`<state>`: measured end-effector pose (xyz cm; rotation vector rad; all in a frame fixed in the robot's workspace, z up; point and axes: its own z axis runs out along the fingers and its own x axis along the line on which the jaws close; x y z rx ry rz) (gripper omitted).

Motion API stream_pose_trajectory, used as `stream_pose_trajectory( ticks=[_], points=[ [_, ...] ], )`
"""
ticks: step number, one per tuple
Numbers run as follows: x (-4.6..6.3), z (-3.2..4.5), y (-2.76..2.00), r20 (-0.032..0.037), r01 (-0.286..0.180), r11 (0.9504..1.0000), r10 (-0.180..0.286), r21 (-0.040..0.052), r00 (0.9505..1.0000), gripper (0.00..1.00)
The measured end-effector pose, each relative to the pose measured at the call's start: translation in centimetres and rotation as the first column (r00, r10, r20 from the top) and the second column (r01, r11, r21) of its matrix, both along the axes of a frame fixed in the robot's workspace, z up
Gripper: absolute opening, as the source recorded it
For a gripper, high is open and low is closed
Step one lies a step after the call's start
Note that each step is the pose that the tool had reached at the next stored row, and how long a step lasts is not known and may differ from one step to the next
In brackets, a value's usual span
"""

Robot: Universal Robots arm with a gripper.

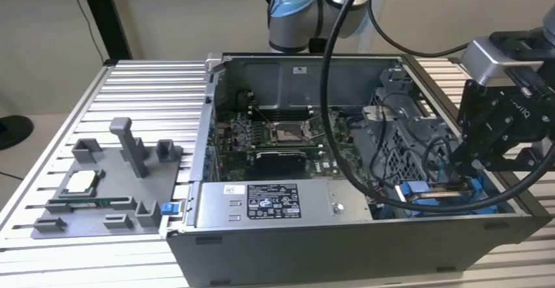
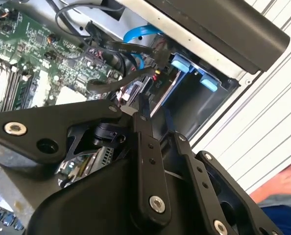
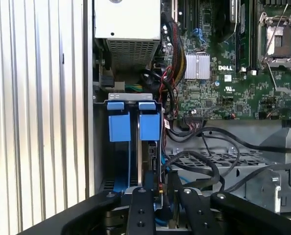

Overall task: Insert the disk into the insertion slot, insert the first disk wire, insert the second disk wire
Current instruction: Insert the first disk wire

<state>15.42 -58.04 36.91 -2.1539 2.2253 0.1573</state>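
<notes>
The disk (image 1: 438,194) in its blue carrier sits inside the insertion slot (image 1: 485,205) at the case's front corner, on the exterior view's right. In the first wrist view the disk (image 3: 150,156) stands on edge in the grey insertion slot (image 3: 131,98), behind two blue tabs (image 3: 119,125). My black gripper (image 1: 472,168) hangs just above that corner. Its fingers (image 3: 140,208) stand close together, shut on a disk wire (image 3: 160,192) with red and yellow strands at its plug. In the second wrist view the gripper (image 2: 150,115) holds the disk wire (image 2: 157,74) near the disk's end.
A silver power-supply box (image 1: 260,203) lies along the case front. The green motherboard (image 3: 233,73) and a perforated grey cage (image 3: 204,161) sit beside the slot, with black cables (image 3: 204,142) looping over them. A grey fixture board (image 1: 104,184) lies at the exterior view's left. A person's hand (image 2: 282,181) rests outside the case.
</notes>
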Motion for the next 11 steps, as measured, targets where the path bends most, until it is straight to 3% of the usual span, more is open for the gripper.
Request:
stream_pose_trajectory(
  ticks=[7,11],
  points=[
    [2.2,0.06,0.01,-0.0173,0.000,1.0000,0.000,-0.0001,0.9999,0.00],
    [3.0,0.47,0.05,-0.0287,0.000,1.0000,0.000,-0.0003,0.9996,0.00]
  ],
)
